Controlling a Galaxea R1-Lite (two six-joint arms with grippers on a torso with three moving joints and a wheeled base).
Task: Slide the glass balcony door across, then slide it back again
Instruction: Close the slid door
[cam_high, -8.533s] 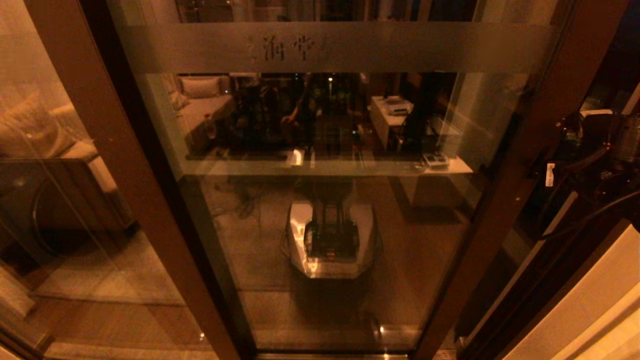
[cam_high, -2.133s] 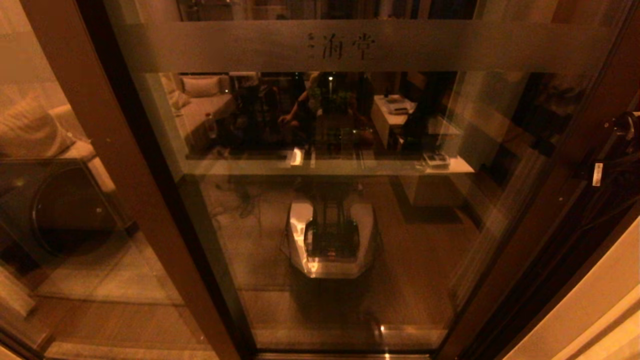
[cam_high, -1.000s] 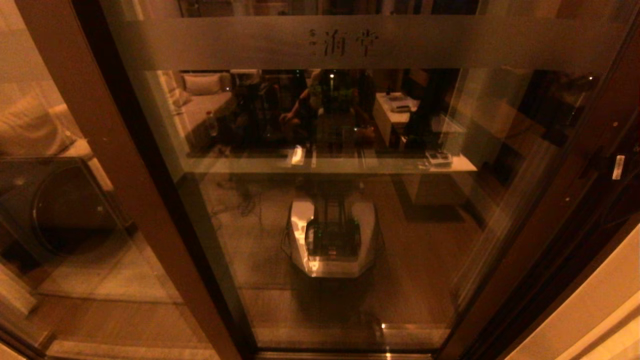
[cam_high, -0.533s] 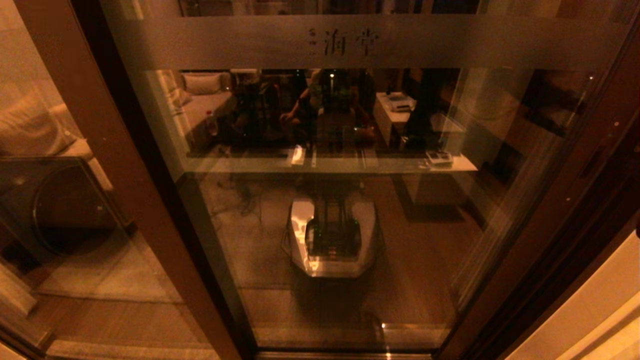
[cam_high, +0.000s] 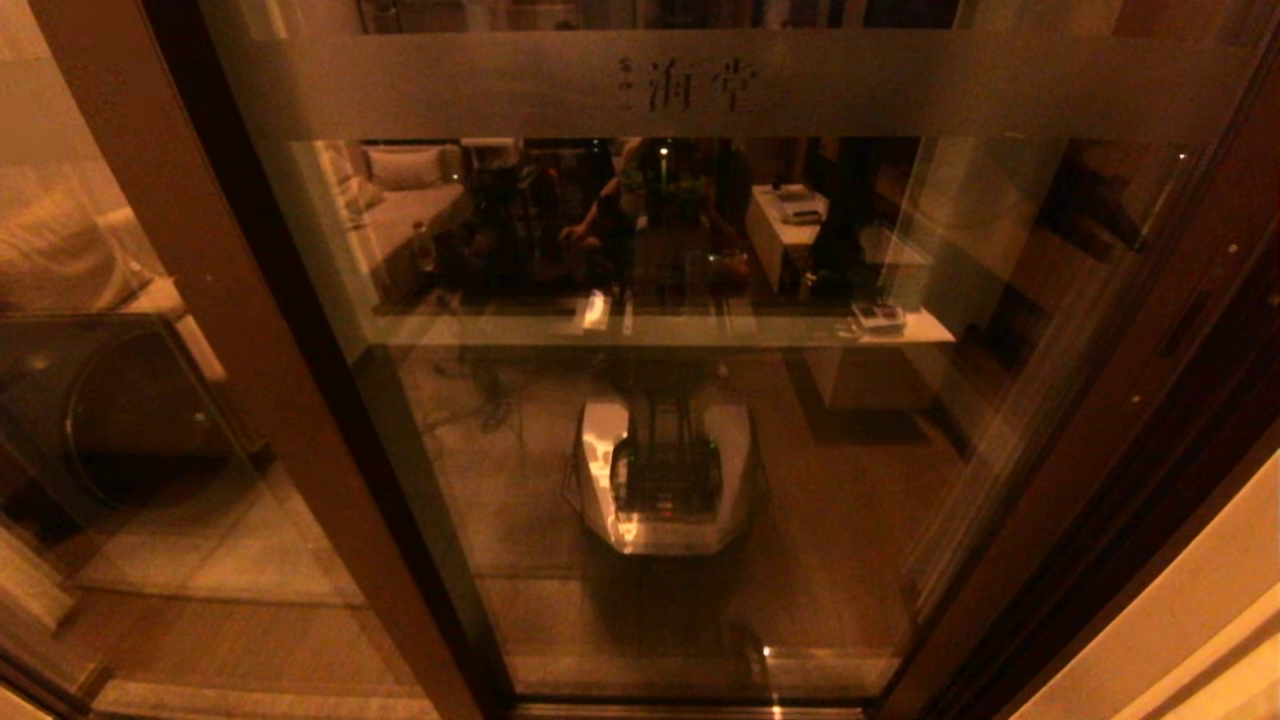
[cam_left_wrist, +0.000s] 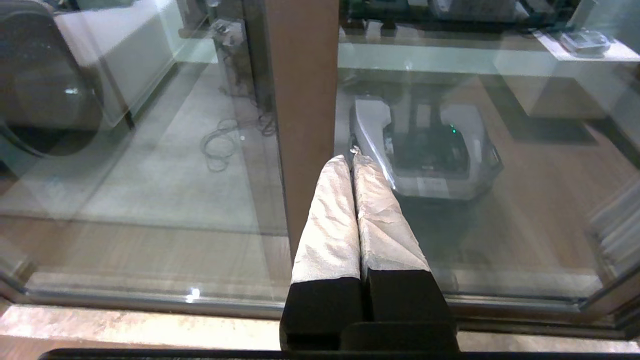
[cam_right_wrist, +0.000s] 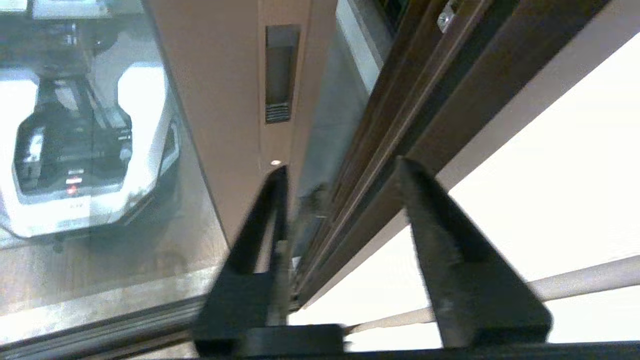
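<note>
The glass balcony door fills the head view, its frosted band with faint characters across the top. Its right stile stands close to the dark door jamb. In the right wrist view my right gripper is open and holds nothing. It hovers just below the recessed handle on the stile, one finger in front of the stile. My left gripper is shut and empty, its white-wrapped fingers pointing at the fixed panel's brown stile. Neither gripper shows in the head view.
The fixed glass panel and its brown stile stand at the left. A pale wall runs beside the jamb at the right. The floor track runs along the bottom. My own base is mirrored in the glass.
The door has slid to the right, its characters shifting from left of centre to centre. My right arm, at the stile earlier, has drawn back out of the head view.
</note>
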